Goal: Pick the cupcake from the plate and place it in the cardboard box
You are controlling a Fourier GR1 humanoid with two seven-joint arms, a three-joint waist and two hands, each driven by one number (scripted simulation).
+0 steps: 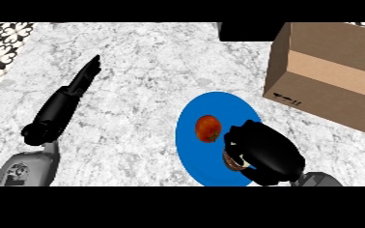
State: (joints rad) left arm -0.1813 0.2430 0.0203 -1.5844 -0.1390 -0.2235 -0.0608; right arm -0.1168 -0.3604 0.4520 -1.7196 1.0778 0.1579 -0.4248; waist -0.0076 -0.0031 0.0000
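Note:
A blue plate (196, 111) lies on the marble counter, right of centre. My right hand (262, 149) sits over the plate's right side with its fingers curled round the cupcake (231, 161), of which only a dark brown and cream sliver shows at the hand's left edge. The cardboard box (321, 72) stands at the upper right, beyond the plate, its top cut off by the view. My left hand (78, 84) rests on the counter at the left with its fingers straight, pointing away from me.
A red-orange tomato (207, 128) lies on the plate just left of my right hand. A dark object (246, 30) sits at the back beside the box. A patterned tile strip (14, 41) runs along the counter's far left.

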